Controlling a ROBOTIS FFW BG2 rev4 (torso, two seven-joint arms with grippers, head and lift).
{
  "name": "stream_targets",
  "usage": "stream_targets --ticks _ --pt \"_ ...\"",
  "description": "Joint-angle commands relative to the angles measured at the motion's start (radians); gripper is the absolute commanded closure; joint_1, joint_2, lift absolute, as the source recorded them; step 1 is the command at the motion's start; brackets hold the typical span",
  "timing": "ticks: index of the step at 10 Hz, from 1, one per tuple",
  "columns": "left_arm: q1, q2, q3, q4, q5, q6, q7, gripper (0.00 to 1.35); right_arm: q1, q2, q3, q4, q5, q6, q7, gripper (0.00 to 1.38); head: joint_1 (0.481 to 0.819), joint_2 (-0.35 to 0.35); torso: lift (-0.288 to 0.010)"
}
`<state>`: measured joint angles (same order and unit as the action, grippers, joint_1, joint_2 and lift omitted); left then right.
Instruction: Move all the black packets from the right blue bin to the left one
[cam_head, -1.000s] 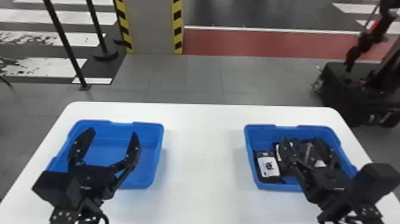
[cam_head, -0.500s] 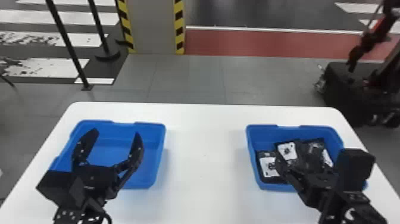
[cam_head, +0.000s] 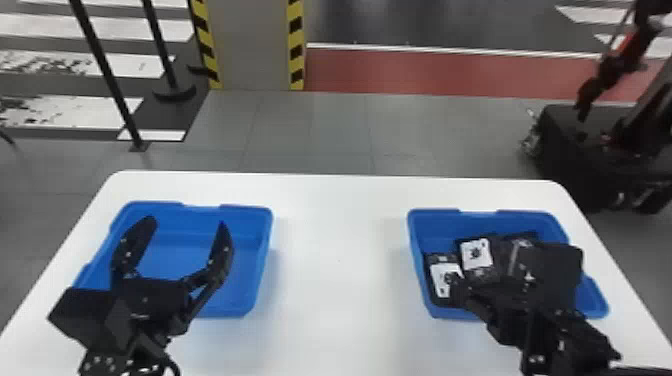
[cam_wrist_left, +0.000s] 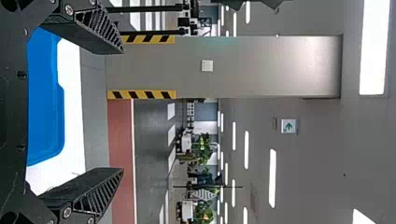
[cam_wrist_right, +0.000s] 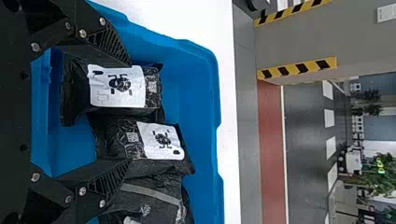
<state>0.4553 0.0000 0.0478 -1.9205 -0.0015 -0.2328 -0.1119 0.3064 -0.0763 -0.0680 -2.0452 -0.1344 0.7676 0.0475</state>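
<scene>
Below the right gripper (cam_head: 490, 290), whose ribbed fingers stand apart, crinkled, glossy black packets lie in the right blue bin (cam_head: 434, 223), a smooth tub with rounded corners. Nearest its left finger, a puffy packet (cam_wrist_right: 152, 91) has a flat white label facing up; its long axis runs near to far, roughly along the bin's left wall. Just right of it, between the fingers, another labelled packet (cam_wrist_right: 130, 163) slants, far end leaning left. Toward the right finger's side lies a wrinkled packet (cam_wrist_right: 161, 210) with a pale grey strip. The left gripper (cam_head: 186, 222) is over the left blue bin (cam_head: 267, 235), fingers spread wide.
</scene>
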Motion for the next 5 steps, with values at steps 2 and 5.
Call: stream_targets --ticks 2,5 --pt "0.001 -0.003 0.003 0.0 -0.002 -0.015 0.0 0.13 -0.063 0.0 0.005 0.053 0.016 0.064 0.005 0.35 0.695 -0.028 -0.11" --pt "0.001 -0.003 0.003 0.0 -0.005 -0.025 0.0 0.13 -0.095 0.0 0.022 0.098 0.009 0.069 0.017 0.36 0.695 -0.022 -0.11"
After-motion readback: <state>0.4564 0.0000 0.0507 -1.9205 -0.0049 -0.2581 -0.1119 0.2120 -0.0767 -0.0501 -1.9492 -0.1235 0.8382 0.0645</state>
